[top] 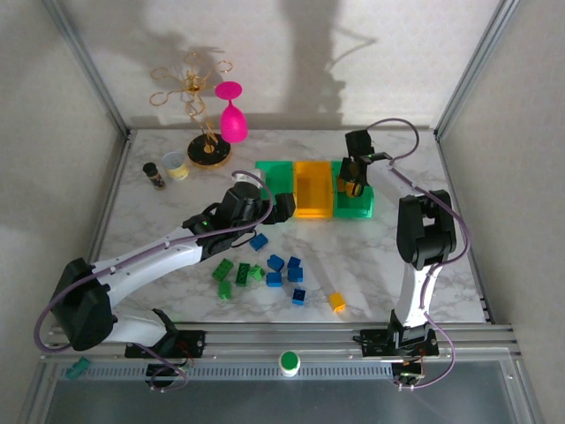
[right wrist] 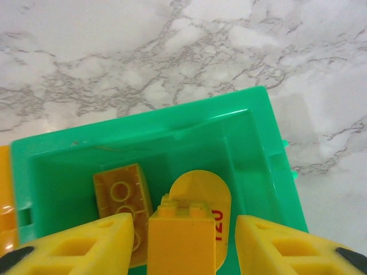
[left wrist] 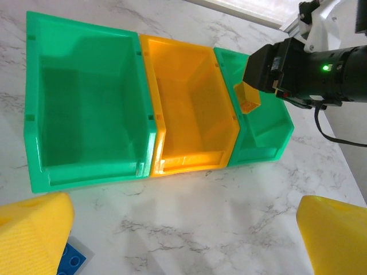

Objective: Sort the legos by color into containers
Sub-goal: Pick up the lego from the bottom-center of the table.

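The right claw [top: 353, 183] hangs over the right green bin [top: 364, 210] at the end of the row. From its wrist camera the two yellow fingers [right wrist: 86, 243] are apart, with a sliver of gap on each side of the orange brick [right wrist: 182, 238] between them, so it's not clamped on it. A second orange brick [right wrist: 120, 197] lies flat on that bin's floor, just beside a round yellow sticker [right wrist: 200, 186] with red print. The orange bin [top: 313, 188] touches that bin's left side, and the left green bin [top: 275, 176] touches the orange one. The left claw [top: 284, 208] is spread wide, high over the marble just in front of the left green bin, with a blue brick [left wrist: 73, 260] by its left finger. The other loose bricks [top: 274, 279] are blue and green, plus one lone orange one [top: 337, 301]. They're scattered on the table [top: 366, 256] between the two arms, apart from the bins. Clutter-wise, the far left has a gold wire stand [top: 201, 106] with a pink glass [top: 232, 119] hung upside down. A small clear cup [top: 175, 164] and a dark jar [top: 155, 176] sit there too, beyond the left arm's reach line. Metal frame posts [top: 84, 57] stand at the far corners, the walls sit close to the table's sides, and a metal rail [top: 265, 336] runs along the near edge. The open marble is the strip in front of the bins and the patch just left of the right arm.
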